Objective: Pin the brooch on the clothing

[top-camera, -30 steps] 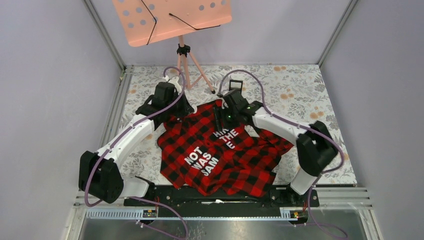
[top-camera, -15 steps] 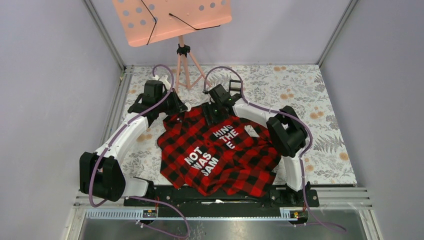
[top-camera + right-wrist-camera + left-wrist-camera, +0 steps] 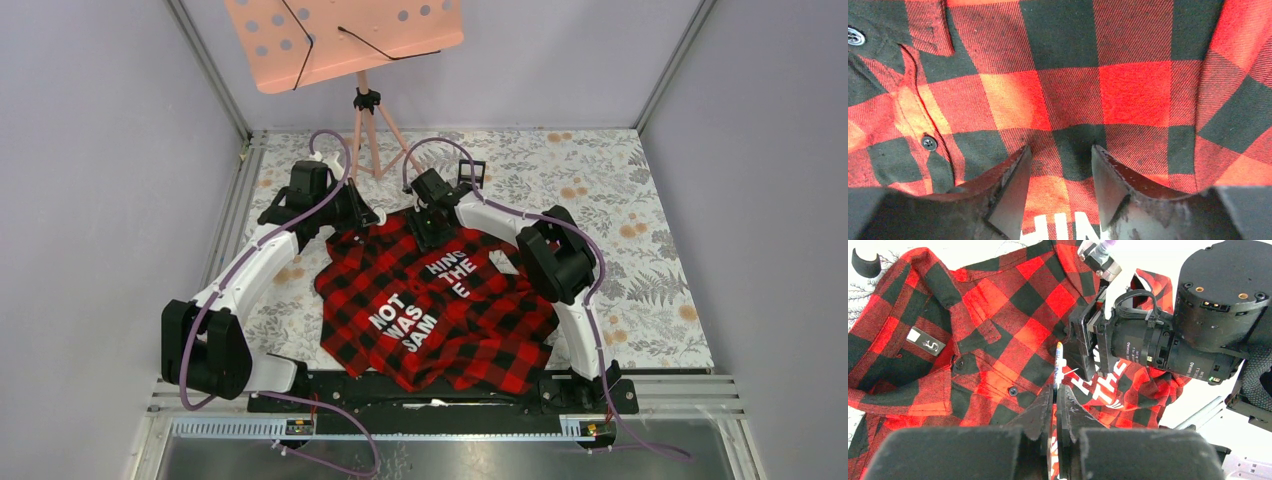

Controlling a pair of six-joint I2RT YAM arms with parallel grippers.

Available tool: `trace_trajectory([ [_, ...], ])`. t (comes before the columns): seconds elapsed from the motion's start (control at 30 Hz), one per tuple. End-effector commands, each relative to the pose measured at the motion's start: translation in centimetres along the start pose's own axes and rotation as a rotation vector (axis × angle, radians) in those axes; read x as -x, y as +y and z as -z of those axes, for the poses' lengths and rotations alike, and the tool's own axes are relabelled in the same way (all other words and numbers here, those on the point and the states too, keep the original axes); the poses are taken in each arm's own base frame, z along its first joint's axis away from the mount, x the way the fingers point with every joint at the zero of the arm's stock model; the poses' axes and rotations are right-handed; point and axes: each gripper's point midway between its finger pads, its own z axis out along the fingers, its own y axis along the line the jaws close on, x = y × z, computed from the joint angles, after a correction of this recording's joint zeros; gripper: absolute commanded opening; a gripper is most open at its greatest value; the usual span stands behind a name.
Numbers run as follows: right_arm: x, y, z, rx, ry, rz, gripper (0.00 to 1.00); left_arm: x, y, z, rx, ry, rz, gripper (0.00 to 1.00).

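The clothing, a red-and-black check shirt [image 3: 440, 310] with white block letters, lies spread on the table, collar at the far side. My left gripper [image 3: 1055, 390] is shut on the brooch [image 3: 1058, 362], which shows edge-on as a thin pale disc with its pin sticking out to the right, just above the shirt's button placket [image 3: 998, 330]. In the top view the left gripper [image 3: 372, 215] hovers at the shirt's far left corner. My right gripper [image 3: 1060, 155] is open and empty, low over the fabric [image 3: 1128, 90] just beyond the letters, beside the placket; from above it [image 3: 432, 232] is close to the left one.
A pink music stand [image 3: 345, 40] on a tripod [image 3: 375, 140] stands behind the shirt. A small black square frame box [image 3: 472, 172] sits just beyond my right wrist. A floral cloth [image 3: 620, 200] covers the table. A small dark object [image 3: 865, 262] lies by the collar.
My right arm has folded back and its gripper has moved left and farther out, toward the collar. My left gripper has shifted slightly left, still holding the brooch.
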Motion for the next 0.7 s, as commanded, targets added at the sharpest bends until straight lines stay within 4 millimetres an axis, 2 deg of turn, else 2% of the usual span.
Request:
trace_trajectory([
  [0.0,0.2,-0.6,0.5,-0.018,0.008,0.000,0.48,1.1,-1.4,0.4,-0.057,-0.022,-0.009,0.00],
  [0.07,0.2,-0.8,0.6,-0.027,0.003,-0.004,0.38,1.0,-1.4,0.4,-0.059,-0.018,-0.006,0.00],
  [0.13,0.3,-0.8,0.8,-0.028,-0.008,-0.005,0.23,1.0,-1.5,0.3,-0.064,-0.014,-0.004,0.00],
  [0.33,1.0,-0.7,1.5,-0.029,-0.046,-0.017,0.00,0.7,-1.2,0.0,-0.055,-0.010,0.005,0.00],
  [0.53,1.7,-0.4,3.1,-0.007,-0.115,-0.060,0.00,0.5,0.6,-0.9,0.040,-0.063,0.076,0.00],
  [0.67,2.2,-0.1,4.3,0.031,-0.154,-0.098,0.00,-1.1,0.8,-2.1,0.065,-0.134,0.114,0.00],
])
